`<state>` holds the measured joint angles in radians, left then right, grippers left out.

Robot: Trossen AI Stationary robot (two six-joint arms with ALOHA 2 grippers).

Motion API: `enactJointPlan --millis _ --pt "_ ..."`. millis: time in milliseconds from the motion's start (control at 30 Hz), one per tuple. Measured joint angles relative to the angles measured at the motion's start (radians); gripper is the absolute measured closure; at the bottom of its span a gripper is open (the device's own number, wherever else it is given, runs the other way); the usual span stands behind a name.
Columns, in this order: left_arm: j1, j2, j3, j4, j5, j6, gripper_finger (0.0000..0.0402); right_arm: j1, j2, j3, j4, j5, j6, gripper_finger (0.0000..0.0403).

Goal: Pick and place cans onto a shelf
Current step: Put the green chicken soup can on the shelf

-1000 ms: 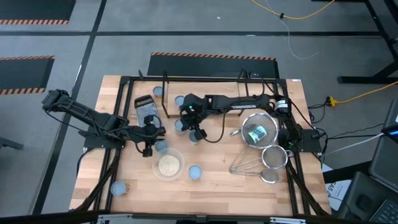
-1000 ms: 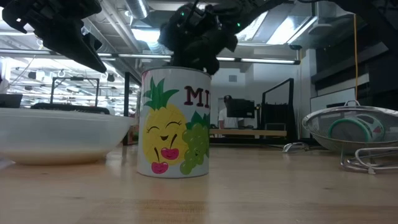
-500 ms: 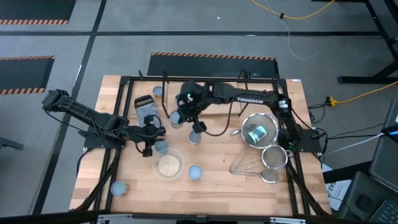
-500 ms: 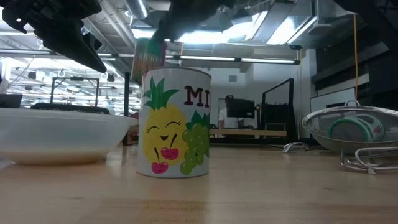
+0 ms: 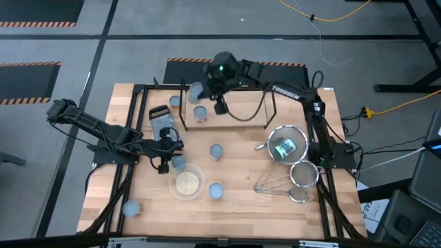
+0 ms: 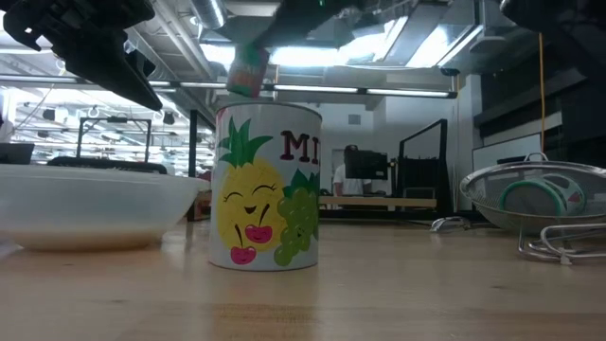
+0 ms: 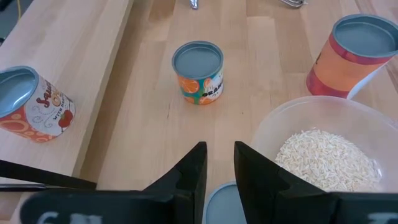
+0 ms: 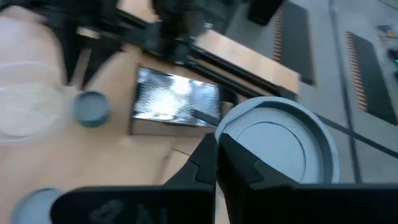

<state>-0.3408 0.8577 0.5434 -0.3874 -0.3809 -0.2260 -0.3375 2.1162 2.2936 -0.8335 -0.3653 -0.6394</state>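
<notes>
I carried a can (image 8: 280, 146), my right jaws (image 5: 200, 93) clenched on it, over the shelf's (image 5: 227, 110) left end. Next, probably, lower it squarely beside the can (image 5: 200, 114) standing there, then release.

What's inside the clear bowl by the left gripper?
The clear bowl holds a pile of pale grains, seen in the left wrist and high views. The left gripper covers its near edge; what lies beneath the grains is hidden.

Fruit-printed can (image 6: 269, 188) on table (image 6: 379, 294), white bowl (image 6: 90, 204) beside, strainer (image 6: 535, 201)
</notes>
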Motion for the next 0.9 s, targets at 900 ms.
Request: enactJointPlan --millis 900 --pt "0.000 0.000 0.000 0.000 0.000 0.000 0.0328 -0.203 0.147 -0.193 0.272 -0.180 0.006 0.0393"
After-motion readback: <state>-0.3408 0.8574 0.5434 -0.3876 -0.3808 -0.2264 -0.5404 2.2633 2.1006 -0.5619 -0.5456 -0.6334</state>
